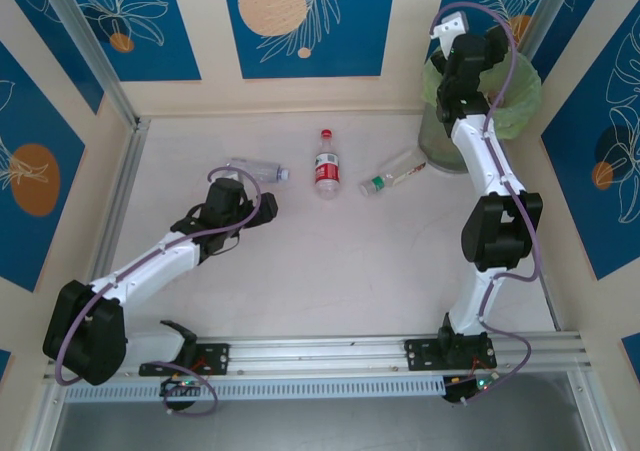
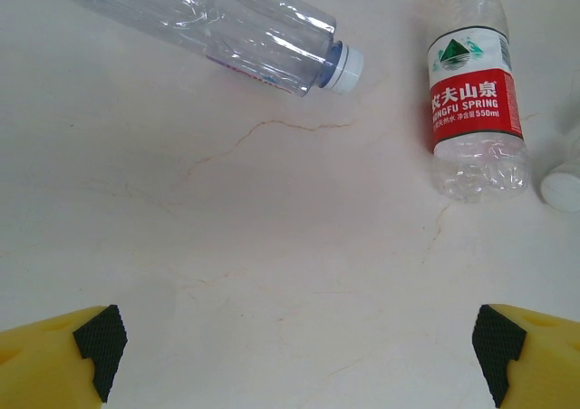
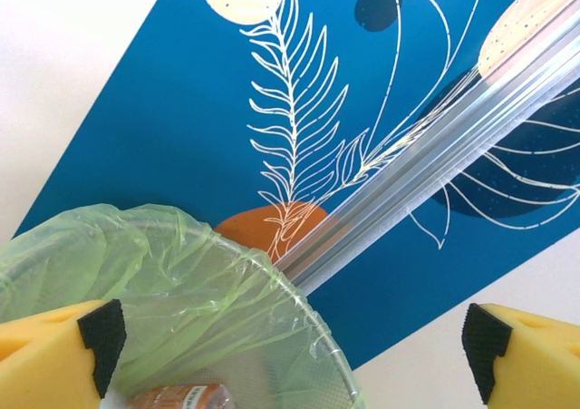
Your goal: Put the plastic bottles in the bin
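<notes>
Three plastic bottles lie on the pale table: a clear one with a white cap [image 1: 255, 169], one with a red label and red cap [image 1: 326, 166], and another with a white cap [image 1: 392, 176]. My left gripper [image 1: 262, 206] hovers just in front of the clear bottle [image 2: 227, 28], open, with bare table between its fingers; the red-labelled bottle [image 2: 476, 110] lies to its right. The bin [image 1: 500, 106], lined with a light-green bag [image 3: 163, 273], stands in the back right corner. My right gripper [image 3: 294, 336] hangs over its rim, open and holding nothing. A brown-labelled bottle [image 3: 177, 396] lies inside.
Blue patterned wall panels and an aluminium corner post [image 3: 426, 146] close in behind the bin. A metal rail [image 1: 330, 356] runs along the near edge by the arm bases. Open table lies between the two arms.
</notes>
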Robot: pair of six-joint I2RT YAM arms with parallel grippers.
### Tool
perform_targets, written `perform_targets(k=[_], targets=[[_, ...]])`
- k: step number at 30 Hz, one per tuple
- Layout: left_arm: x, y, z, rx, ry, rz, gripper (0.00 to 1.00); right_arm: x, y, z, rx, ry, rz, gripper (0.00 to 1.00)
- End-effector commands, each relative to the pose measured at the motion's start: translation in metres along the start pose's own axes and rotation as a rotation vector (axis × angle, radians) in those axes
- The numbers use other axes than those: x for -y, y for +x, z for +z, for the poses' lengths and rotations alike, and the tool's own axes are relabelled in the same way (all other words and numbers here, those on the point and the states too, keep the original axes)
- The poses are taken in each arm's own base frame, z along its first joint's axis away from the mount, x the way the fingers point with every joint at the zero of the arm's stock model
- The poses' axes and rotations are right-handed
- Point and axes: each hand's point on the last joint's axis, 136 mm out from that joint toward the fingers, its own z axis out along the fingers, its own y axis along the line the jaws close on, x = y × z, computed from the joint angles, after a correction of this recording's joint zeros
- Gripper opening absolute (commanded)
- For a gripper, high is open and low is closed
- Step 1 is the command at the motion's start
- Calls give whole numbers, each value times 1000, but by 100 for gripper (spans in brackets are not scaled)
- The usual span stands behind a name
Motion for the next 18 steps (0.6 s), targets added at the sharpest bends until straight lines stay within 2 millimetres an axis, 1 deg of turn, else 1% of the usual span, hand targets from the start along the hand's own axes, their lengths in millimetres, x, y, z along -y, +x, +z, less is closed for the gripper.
perform_targets(k=[1,7,11,14,18], targets=[[-2,-7,-4,20,-9,7,100,13,-18,-6,26,12,52,99],[-2,-6,-1,3,-15,3,100,8,-28,-18,27,-52,94,99],[0,-4,3,-11,-13,-6,100,1,-33,-32,6,-121,162,99],[-1,-3,8,-39,-32,-17,100,-6,-36,-50,-26,-210,288,99],[3,-7,17,-61,-48,-25,100,-23,-43,-90,-55,-403,491,99]])
